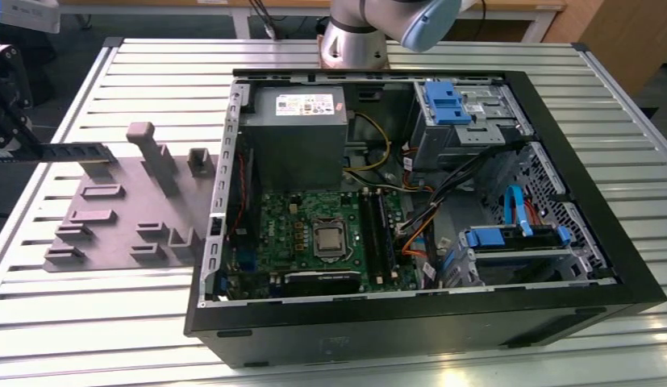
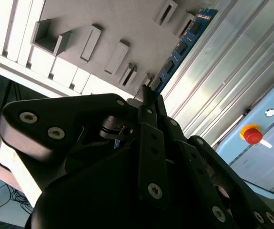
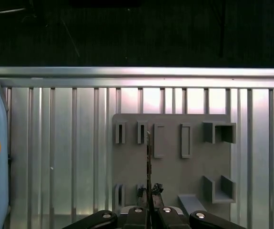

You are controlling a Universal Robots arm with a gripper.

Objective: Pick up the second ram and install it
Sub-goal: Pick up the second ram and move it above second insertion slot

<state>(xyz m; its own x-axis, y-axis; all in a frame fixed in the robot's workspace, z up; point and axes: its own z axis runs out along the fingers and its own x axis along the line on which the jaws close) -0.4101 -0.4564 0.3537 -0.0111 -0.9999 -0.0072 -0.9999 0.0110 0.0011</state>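
1. we see the claw (image 2: 145,100) closed on the ram (image 2: 184,40). its fingers (image 2: 150,138) pinch one end of the blue stick, and the rest of it runs straight out ahead of the fingertips.
2. in the first wrist view the ram shows edge-on, a thin line in front of the claw. the grey holder (image 3: 175,167) lies beneath it on the slatted counter (image 3: 55,143).
3. in the exterior view the ram juts out level from the claw toward the holder's tall post (image 1: 139,133). we judge it clear of the holder's slots, but we cannot be sure that it touches nothing.
4. the open computer case (image 1: 419,326) sits well away from the claw, beyond the holder. its green board (image 1: 301,234) lies flat inside, next to the grey power box (image 1: 295,133).
5. we judge the step in hand to be lifting and carrying the gripped stick. done well, the pinch stays firm, the stick stays level and it passes above the post and the case wall.
6. a long thin board held by one end can swing or slip, so we would move slowly. we would also steer clear of the loose cables (image 1: 462,173) in the case.
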